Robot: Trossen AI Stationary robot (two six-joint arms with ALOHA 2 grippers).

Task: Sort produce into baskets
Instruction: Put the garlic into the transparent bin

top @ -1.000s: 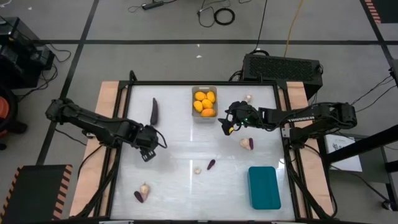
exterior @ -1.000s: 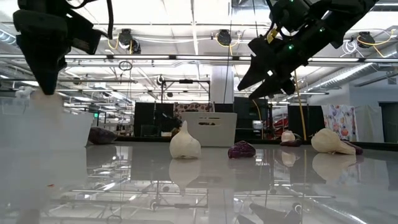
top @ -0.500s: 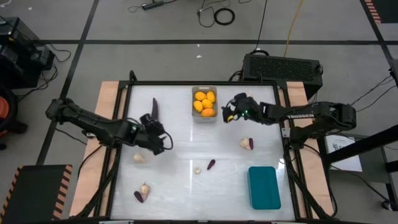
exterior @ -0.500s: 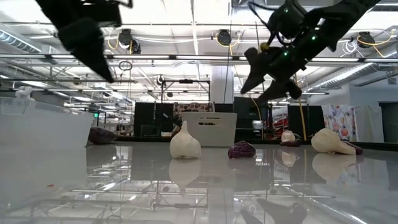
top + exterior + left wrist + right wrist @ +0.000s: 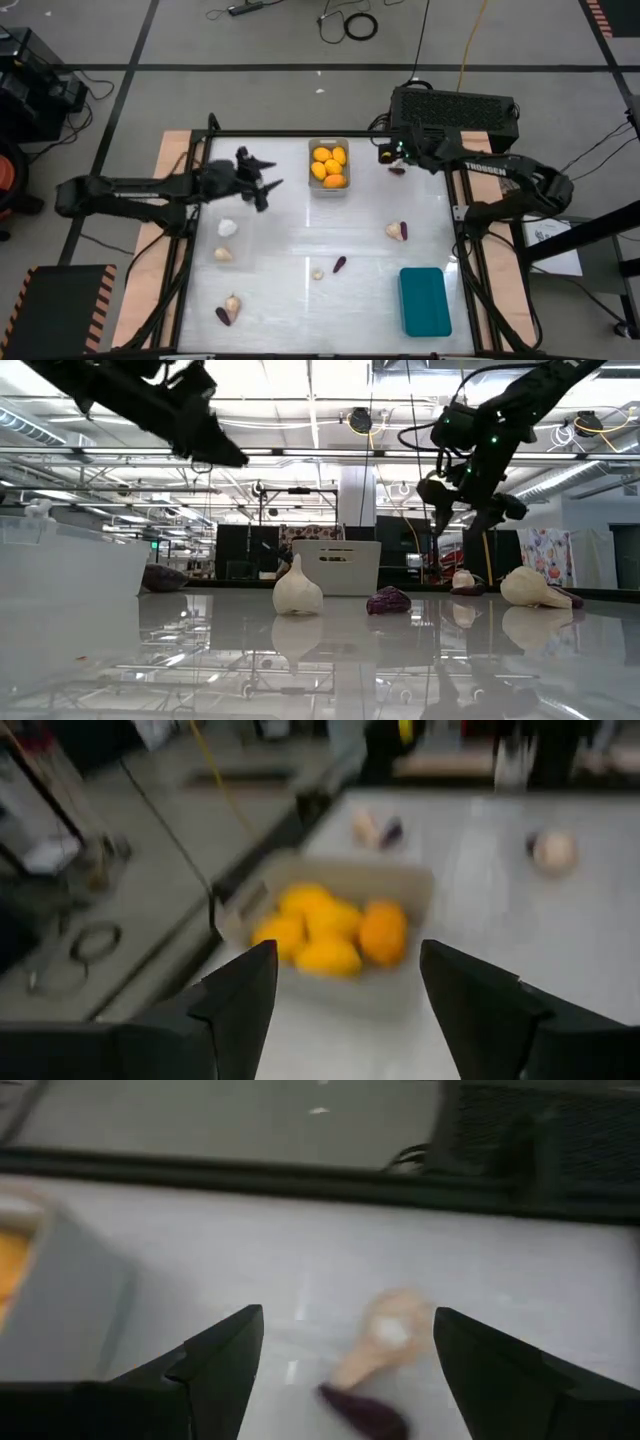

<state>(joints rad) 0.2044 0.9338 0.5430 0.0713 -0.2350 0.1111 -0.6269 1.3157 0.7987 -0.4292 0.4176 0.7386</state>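
My left gripper (image 5: 267, 192) is open and empty above the table, just left of the grey basket (image 5: 313, 186) of orange fruits (image 5: 325, 930). My right gripper (image 5: 387, 156) is open and empty near the far edge, right of that basket. A garlic bulb (image 5: 390, 1330) and a purple piece (image 5: 362, 1406) lie on the table just ahead of its fingers. Two garlic bulbs (image 5: 226, 228) lie at the left, where the clear bin (image 5: 60, 565) stands. The teal bin (image 5: 425, 300) stands at the near right.
Loose on the table are a garlic bulb with a purple piece (image 5: 397, 231), a small garlic (image 5: 317, 272), a purple piece (image 5: 340, 264), and a garlic bulb (image 5: 232, 302) beside a purple piece (image 5: 222, 316). A black box (image 5: 452, 107) stands beyond the far edge.
My left gripper has gone from over the clear bin toward the far edge and right, up to the grey basket; two garlic bulbs now show where it stood. My right gripper has gone from the table's middle right toward the far edge.
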